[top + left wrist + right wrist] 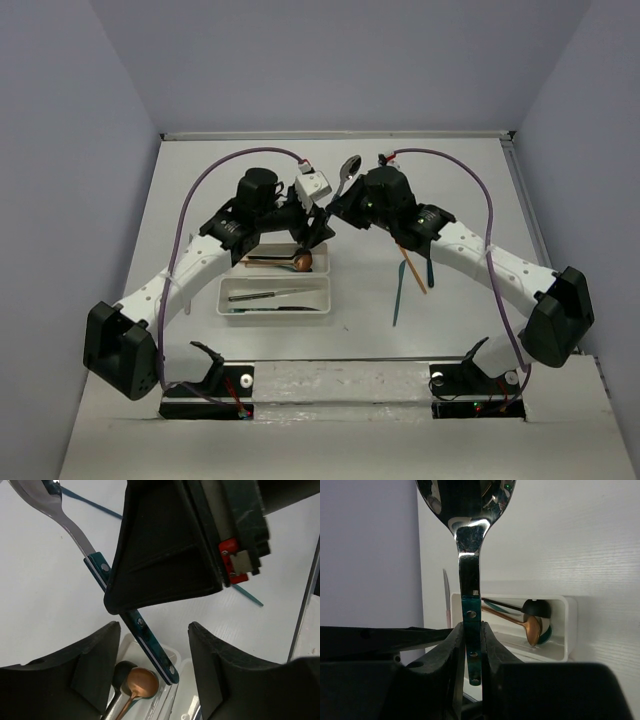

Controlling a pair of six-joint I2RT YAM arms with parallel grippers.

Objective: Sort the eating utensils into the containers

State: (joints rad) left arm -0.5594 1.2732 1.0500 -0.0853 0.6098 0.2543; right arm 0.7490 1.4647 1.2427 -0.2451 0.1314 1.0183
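My right gripper is shut on the teal handle of a silver spoon and holds it up in the air, bowl upward; the spoon also shows in the top view. In the left wrist view the spoon's teal handle end hangs between my open left fingers, not touching them, above the far white tray. That tray holds a copper spoon and a black spoon. The near tray holds knives. My left gripper is empty.
An orange utensil and two teal utensils lie loose on the table right of the trays, under my right arm. Both grippers are close together over the far tray's right end. Grey walls enclose the table on three sides.
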